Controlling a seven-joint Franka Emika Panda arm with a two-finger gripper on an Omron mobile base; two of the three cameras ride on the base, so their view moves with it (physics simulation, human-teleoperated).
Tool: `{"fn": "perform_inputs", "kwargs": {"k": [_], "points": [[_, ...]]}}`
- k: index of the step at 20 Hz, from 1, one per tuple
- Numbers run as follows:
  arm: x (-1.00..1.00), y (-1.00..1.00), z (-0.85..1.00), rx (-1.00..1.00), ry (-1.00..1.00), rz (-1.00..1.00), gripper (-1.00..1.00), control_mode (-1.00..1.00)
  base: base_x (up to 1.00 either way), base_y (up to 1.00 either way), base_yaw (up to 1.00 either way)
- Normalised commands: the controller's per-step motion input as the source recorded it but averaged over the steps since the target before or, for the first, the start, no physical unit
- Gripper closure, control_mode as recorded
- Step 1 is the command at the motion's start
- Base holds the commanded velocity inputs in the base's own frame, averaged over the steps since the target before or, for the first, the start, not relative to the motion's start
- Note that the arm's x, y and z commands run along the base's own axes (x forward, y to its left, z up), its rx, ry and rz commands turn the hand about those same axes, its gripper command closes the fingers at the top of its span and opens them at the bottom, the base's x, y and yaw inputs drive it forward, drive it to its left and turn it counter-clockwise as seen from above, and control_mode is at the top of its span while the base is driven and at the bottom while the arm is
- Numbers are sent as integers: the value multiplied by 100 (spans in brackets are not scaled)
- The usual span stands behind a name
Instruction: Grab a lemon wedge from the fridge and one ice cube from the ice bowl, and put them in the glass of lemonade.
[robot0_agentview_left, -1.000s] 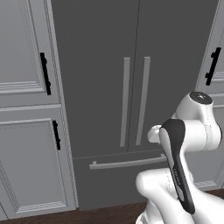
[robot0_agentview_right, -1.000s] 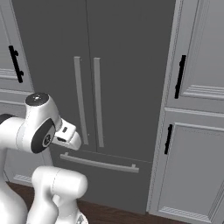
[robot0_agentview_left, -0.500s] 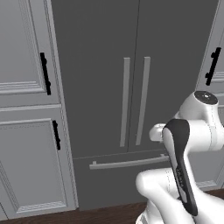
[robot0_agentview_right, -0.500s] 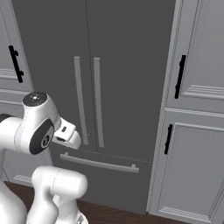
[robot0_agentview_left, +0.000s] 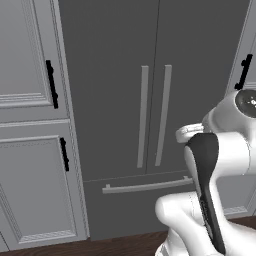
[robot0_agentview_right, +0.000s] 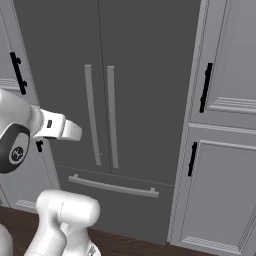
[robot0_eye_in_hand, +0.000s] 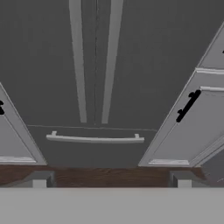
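No text, label, brand, number or sign can be read anywhere: the fridge (robot0_agentview_left: 150, 90) doors and the cabinets (robot0_agentview_right: 220, 125) beside them are plain.

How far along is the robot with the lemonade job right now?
Nothing looks done yet. The fridge has both doors shut, handles untouched. The end effector is open, empty, and short of the doors. Left: open the fridge, take the lemon wedge, get an ice cube, and drop both in the glass.
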Motion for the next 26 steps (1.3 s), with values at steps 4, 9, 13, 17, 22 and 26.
{"fn": "perform_inputs", "kwargs": {"k": [4,9,13,17,22,26], "points": [[65,0,28,-12,-18,0,-100,-100,0,0,0],[97,-15,-65,3,-5,0,-100,-100,0,0,0],[100,-39,-73,6,0,0,-100,-100,0,0,0],[72,-51,1,12,0,0,-100,-100,0,0,0],[59,-5,27,9,6,0,-100,-100,0,0,0],[70,0,-3,3,10,0,-100,-100,0,0,0]]}}
